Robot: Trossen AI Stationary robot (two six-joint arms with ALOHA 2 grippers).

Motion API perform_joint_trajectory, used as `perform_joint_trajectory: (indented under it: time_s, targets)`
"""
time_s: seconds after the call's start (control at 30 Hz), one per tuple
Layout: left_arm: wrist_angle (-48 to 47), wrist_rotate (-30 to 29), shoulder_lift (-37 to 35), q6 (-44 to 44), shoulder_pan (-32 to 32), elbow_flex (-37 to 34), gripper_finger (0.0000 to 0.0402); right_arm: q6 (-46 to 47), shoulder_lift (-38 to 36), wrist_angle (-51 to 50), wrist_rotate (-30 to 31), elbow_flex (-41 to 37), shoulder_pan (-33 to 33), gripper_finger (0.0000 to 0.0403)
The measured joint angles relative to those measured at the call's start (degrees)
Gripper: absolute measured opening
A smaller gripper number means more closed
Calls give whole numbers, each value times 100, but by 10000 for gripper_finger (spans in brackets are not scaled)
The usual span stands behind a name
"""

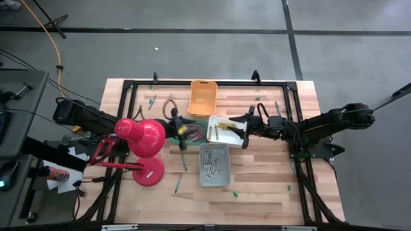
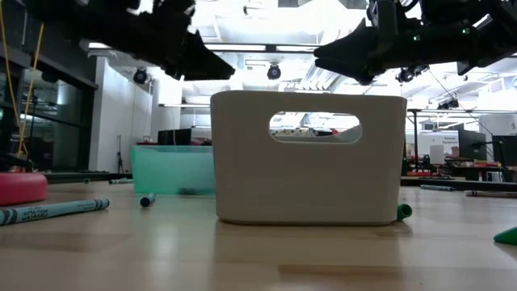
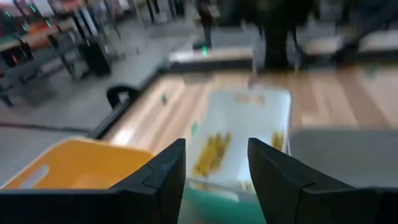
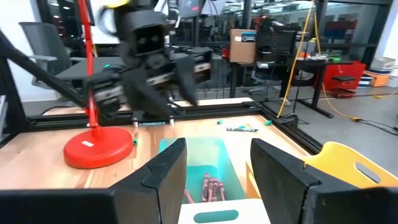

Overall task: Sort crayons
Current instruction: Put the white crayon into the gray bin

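Yellow crayons (image 1: 221, 128) lie in a loose heap inside a white rectangular plastic bin (image 1: 239, 138) at the middle of the light wooden table (image 1: 263, 186), directly between the robot's two grippers. The left gripper (image 1: 182, 129) hangs above the table just beside the white bin's near end, its two dark fingers (image 3: 163, 171) spread apart and empty, with the yellow heap visible through the gap in its wrist view. The right gripper (image 1: 247, 122) hovers at the opposite end of the same bin, fingers likewise parted and holding nothing.

More crayons are sorted nearby: a cluster of pink-red sticks (image 4: 211, 186) rests in a translucent teal plastic bin (image 4: 219, 155) just beside the white one on the left arm's side, and grey sticks (image 1: 212, 162) fill a grey rectangular bin (image 1: 221, 179) just beside the white bin, toward the table's front edge. An orange-yellow plastic bin (image 1: 201, 97) sits just beside the white bin toward the table's back edge; it is empty. A few loose crayons (image 1: 178, 185) lie scattered on the bare wood, among them a green one (image 2: 52, 211). A red desk lamp (image 1: 141, 138) with a round base (image 1: 148, 171) stands over the left arm.
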Motion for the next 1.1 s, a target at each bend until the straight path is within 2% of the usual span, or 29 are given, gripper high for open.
perform_joint_trajectory:
  time_s: [0.1, 0.23, 0.3, 0.5, 1.1]
  targets:
    - [1037, 481, -135, -44, 202, -451, 161, 0, 0, 0, -28, 0, 13, 173]
    - [1604, 1501, -421, -175, 440, -805, 161, -4, 0, -2, -29, 0, 13, 173]
    - [1728, 1720, -526, -209, 550, -946, 161, -7, 0, 3, -31, 0, 13, 173]
    - [1882, 1743, -625, -339, 731, -1185, 161, 128, 0, 2, -40, 0, 11, 173]
    - [1878, 1727, -625, -395, 773, -1183, 161, 98, 0, 0, -48, 0, 8, 173]
